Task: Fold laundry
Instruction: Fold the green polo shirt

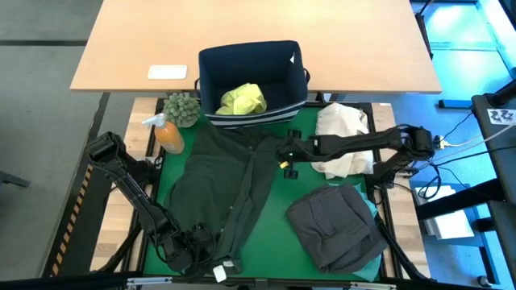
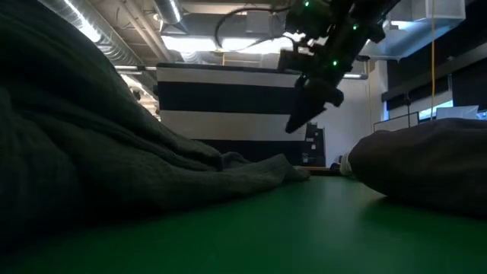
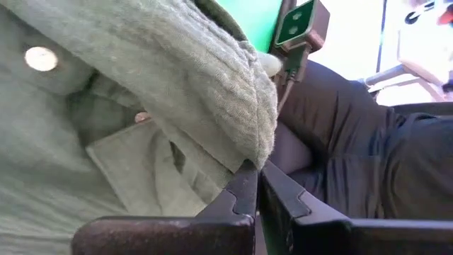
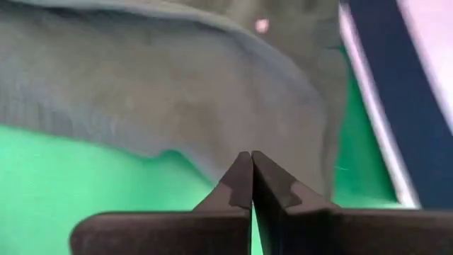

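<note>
A dark olive-black shirt [image 1: 230, 181] lies spread on the green mat [image 1: 278, 242], collar toward the near side. My left gripper [image 1: 201, 242] is at the shirt's near left corner, shut on its cloth. My right gripper [image 1: 284, 155] hangs shut and empty above the mat [image 2: 293, 125], just right of the shirt's right edge. A folded charcoal grey garment [image 1: 334, 225] rests on a turquoise one [image 1: 375, 262] at the near right. A yellow-green shirt [image 1: 242, 98] lies in the navy bin [image 1: 294, 68]. My left gripper pinches the shirt's cloth near the collar between its two fingertips [image 3: 244, 184], at the near left corner. The fingers slant downward. The cloth folds down over the fingertips, several layers bunched there, and the rest of the shirt lies on the mat.
A cream-beige cloth bundle [image 1: 343, 138] lies at the far right of the mat under my right arm. An orange bottle [image 1: 168, 133] and a small plant [image 1: 182, 107] stand at the far left. A wooden desk [image 1: 145, 48] lies beyond the bin. Bare mat shows mid-table.
</note>
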`<act>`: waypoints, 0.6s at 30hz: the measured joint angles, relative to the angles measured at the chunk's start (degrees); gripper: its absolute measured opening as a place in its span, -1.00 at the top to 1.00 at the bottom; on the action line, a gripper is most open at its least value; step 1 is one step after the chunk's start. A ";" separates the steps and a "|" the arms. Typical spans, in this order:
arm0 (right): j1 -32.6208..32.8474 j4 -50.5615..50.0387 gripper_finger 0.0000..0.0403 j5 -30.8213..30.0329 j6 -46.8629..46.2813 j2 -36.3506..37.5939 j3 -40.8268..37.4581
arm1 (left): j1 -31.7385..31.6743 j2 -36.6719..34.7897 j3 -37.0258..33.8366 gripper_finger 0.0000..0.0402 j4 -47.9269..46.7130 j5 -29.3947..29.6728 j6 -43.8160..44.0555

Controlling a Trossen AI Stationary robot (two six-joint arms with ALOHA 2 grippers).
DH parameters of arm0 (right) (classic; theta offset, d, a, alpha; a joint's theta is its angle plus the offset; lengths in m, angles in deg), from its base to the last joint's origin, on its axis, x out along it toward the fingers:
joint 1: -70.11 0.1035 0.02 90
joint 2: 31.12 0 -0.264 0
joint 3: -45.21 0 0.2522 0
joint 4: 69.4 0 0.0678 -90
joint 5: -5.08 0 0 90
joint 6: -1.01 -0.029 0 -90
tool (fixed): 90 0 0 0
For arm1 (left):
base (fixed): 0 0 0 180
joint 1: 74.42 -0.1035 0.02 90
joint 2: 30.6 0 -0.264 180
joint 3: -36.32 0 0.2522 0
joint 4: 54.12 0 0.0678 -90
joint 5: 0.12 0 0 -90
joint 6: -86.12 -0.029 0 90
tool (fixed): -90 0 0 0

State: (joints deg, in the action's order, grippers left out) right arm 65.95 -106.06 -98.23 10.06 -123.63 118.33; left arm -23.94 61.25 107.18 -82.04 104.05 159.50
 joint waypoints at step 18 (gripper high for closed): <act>-6.87 1.18 1.00 -0.77 -1.14 -14.09 0.22 | 2.80 -0.02 -0.02 1.00 0.68 0.31 -0.52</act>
State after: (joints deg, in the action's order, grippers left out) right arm 59.08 -104.88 -98.99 8.91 -137.72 118.54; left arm -21.15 61.23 107.16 -81.35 104.36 158.98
